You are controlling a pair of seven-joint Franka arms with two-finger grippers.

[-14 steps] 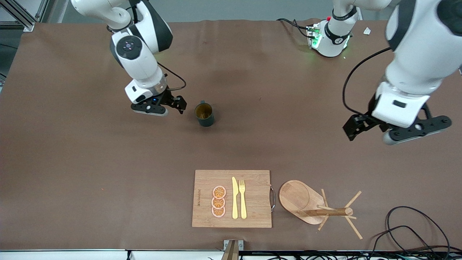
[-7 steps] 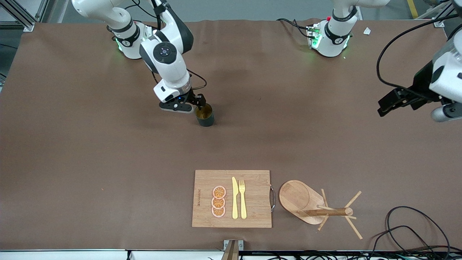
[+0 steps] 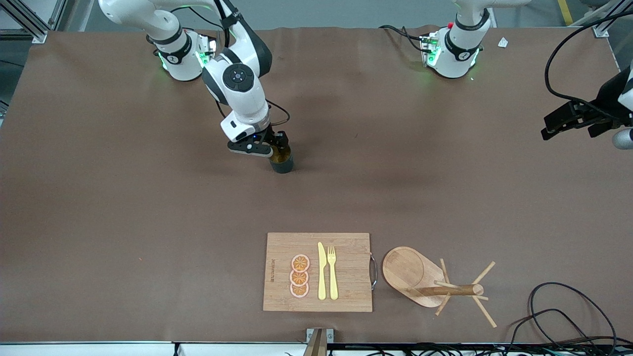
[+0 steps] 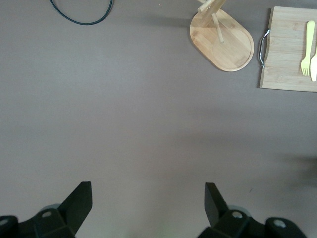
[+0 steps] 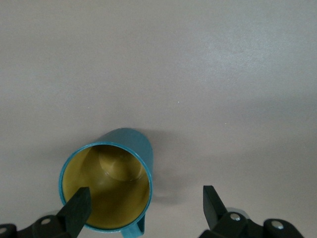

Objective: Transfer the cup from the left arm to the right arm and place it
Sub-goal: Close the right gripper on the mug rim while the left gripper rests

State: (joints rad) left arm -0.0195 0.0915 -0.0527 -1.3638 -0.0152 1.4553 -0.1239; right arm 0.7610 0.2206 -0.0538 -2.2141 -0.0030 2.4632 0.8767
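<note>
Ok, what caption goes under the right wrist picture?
Right gripper open over the upright cup, one finger above its mouth.

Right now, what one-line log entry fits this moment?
right gripper: open, one finger above the cup's mouth | cup: upright on table, not gripped | left gripper: open, empty, waiting over the table's left-arm end

Cup (image 5: 124,168) glossy teal outside, smooth tan inside; table (image 3: 123,207) matt brown; cutting board (image 3: 346,277) wood.

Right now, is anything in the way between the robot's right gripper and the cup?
No. The open right gripper hangs right over the teal cup, one finger over its rim, nothing between them. The left gripper waits over the table's end.
</note>
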